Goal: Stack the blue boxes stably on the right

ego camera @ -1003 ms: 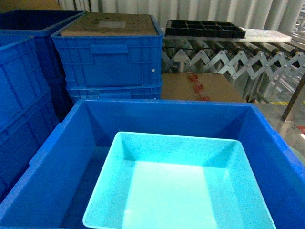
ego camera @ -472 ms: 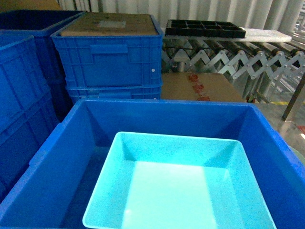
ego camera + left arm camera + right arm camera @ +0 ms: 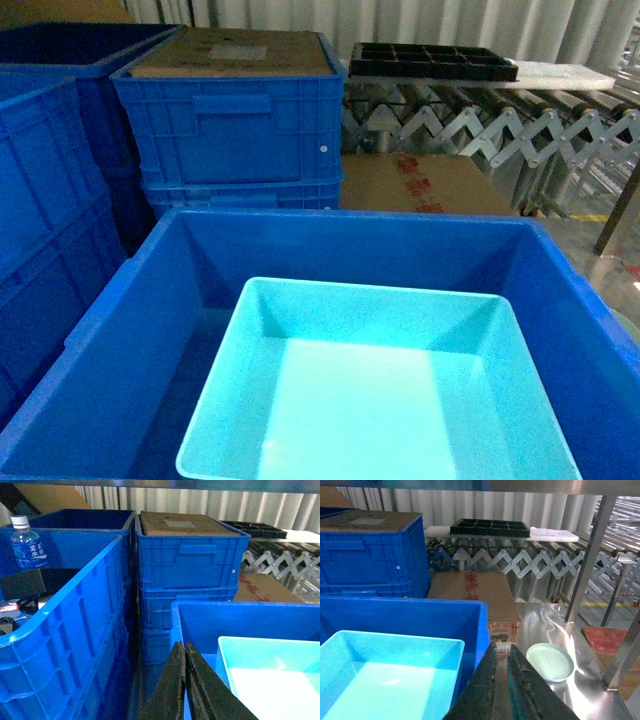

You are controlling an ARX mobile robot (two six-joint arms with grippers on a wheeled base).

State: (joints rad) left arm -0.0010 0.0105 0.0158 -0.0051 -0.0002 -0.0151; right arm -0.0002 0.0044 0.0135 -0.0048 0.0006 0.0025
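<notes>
Your head view is filled by a large dark blue crate (image 3: pixel 120 330) with the light turquoise tub (image 3: pixel 370 390) sitting inside it, toward its right. Behind stand stacked ribbed blue crates (image 3: pixel 235 125), the top one holding a cardboard box (image 3: pixel 235 50). Only your left wrist view shows a water bottle (image 3: pixel 27 542) in the left-hand crate (image 3: pixel 65 630); only your right wrist view shows a pale green bowl (image 3: pixel 550 661) on the steel worktop (image 3: pixel 590 690). The left jaws (image 3: pixel 185 650) are together, just left of the tub; the right jaws (image 3: pixel 502 652), nearly together, sit just right of it.
</notes>
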